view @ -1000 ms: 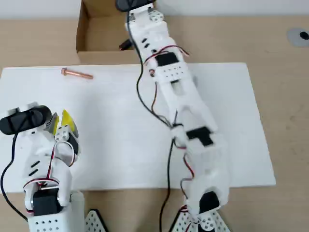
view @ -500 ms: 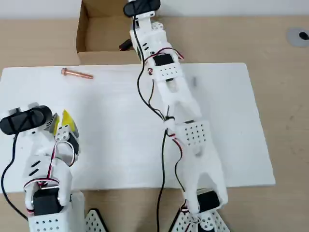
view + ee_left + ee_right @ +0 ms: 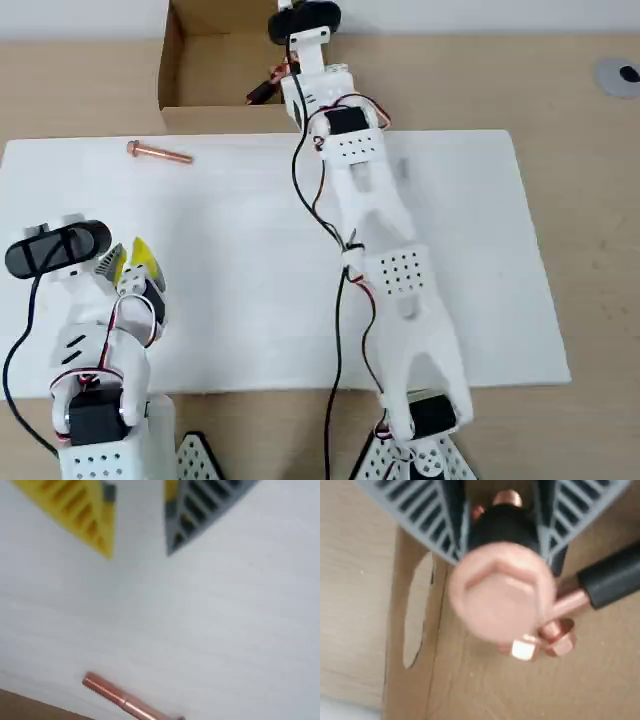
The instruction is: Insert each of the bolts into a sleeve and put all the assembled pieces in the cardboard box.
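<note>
Over the last second the right arm has straightened and dropped lower, and the right gripper (image 3: 502, 522) has shifted a little over the open brown cardboard box (image 3: 470, 690). Its grey ribbed jaws stay clenched on a black tubular sleeve (image 3: 502, 527) with a copper flange-headed bolt (image 3: 502, 600) pushed through it (the tip pokes out the far end). With the piece now hanging above the box floor, I judge it ready to be let go.

Just beneath the gripper a second sleeved bolt (image 3: 610, 582) already lies in the box. A drop may land against it, which seems harmless.

The left gripper (image 3: 137, 525) has barely moved, its fingers spread and empty over the white board (image 3: 230, 260). Ahead of it, near the board's far edge, a loose copper bolt (image 3: 127, 702) lies unsleeved.
</note>
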Robot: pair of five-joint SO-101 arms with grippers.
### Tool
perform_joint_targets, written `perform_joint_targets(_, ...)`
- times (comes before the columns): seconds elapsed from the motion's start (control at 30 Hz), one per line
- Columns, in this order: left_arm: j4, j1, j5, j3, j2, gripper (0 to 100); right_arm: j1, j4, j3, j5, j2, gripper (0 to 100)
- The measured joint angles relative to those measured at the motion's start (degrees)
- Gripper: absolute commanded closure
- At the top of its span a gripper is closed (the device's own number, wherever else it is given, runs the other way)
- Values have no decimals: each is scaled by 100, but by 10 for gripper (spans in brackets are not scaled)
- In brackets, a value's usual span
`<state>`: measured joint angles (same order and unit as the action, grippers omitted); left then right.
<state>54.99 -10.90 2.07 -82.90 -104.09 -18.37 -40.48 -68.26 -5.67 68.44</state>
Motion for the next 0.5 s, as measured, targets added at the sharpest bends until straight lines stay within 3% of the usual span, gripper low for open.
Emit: perform_joint_targets(0.5, 0, 0, 0, 0, 0, 916, 0, -457, 0, 0, 0, 985)
